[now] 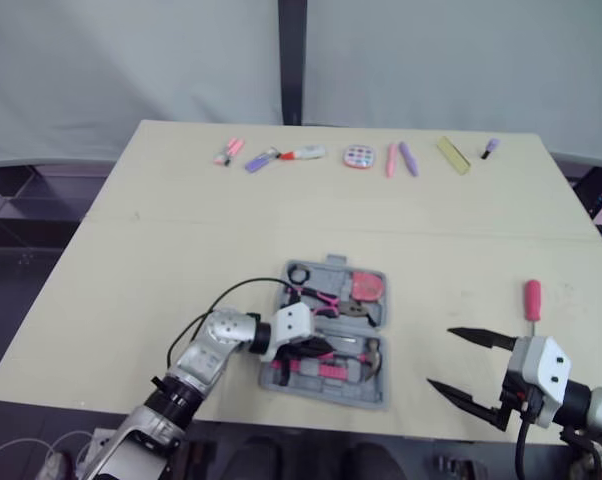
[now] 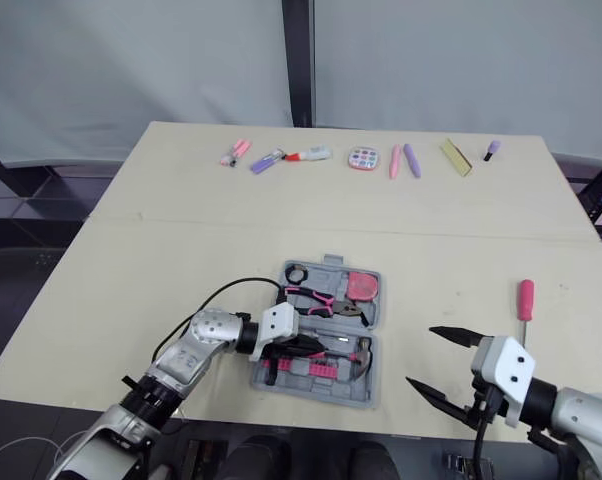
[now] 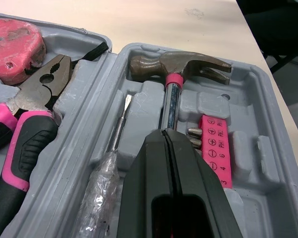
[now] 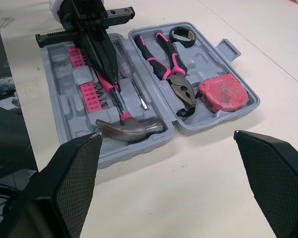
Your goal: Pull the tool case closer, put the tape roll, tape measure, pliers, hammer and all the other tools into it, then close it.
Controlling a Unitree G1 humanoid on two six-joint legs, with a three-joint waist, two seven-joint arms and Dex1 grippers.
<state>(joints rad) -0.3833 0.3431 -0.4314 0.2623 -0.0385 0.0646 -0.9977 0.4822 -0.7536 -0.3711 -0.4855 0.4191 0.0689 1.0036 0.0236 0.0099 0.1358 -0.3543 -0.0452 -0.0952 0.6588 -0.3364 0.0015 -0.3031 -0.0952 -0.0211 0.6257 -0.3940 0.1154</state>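
The left gripper (image 3: 164, 133) is closed over the hammer (image 3: 176, 67) in the tool case (image 3: 249, 79); the right gripper (image 1: 439, 357) is held wide, empty.

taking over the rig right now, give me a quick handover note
Pincers: left pincer shut, tips on the hammer shaft inside the tool case; right pincer open, empty, over the table at its near right.
Done: tape roll, pliers, tape measure and hammer lie in the open case.
Left: the red-handled screwdriver lies on the table right of the case; put it in, then close the case.
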